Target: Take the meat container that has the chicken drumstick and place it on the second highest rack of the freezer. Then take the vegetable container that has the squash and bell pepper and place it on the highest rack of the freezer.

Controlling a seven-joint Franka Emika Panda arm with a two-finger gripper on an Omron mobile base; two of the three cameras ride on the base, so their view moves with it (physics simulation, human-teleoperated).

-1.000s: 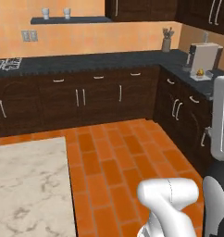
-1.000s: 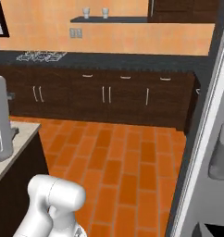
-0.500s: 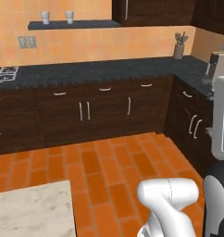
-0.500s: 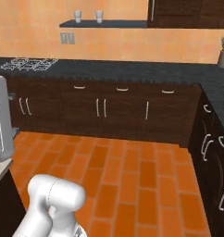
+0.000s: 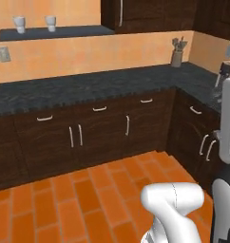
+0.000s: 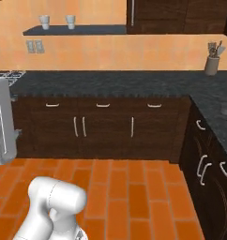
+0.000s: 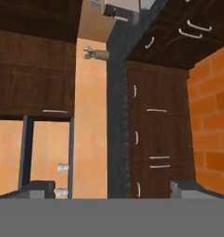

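Note:
My gripper point(image 7: 113, 190) is open in the hand view. Its two dark fingertips point(image 7: 38, 188) rise far apart at the bottom with nothing between them. It points at dark wood cabinets and an orange wall, seen rolled on their side. The white arm point(image 5: 171, 204) rises at the bottom of the left base view, and the arm point(image 6: 56, 201) also stands low in the right base view. The edge of the vegetable container shows by the coffee machine. The meat container and the freezer are out of view.
A dark speckled counter point(image 5: 88, 88) runs over dark wood cabinets point(image 6: 106, 126) and turns a corner on the right. A utensil holder point(image 6: 210, 63) stands near that corner. A wall shelf point(image 5: 55, 32) carries two cups. Orange tile floor point(image 5: 88, 190) lies between me and the cabinets.
The whole picture has shifted, so the camera has moved. The cabinet wall is nearer, and the marble counter and the grey door with bins have left the views. The gripper stays open.

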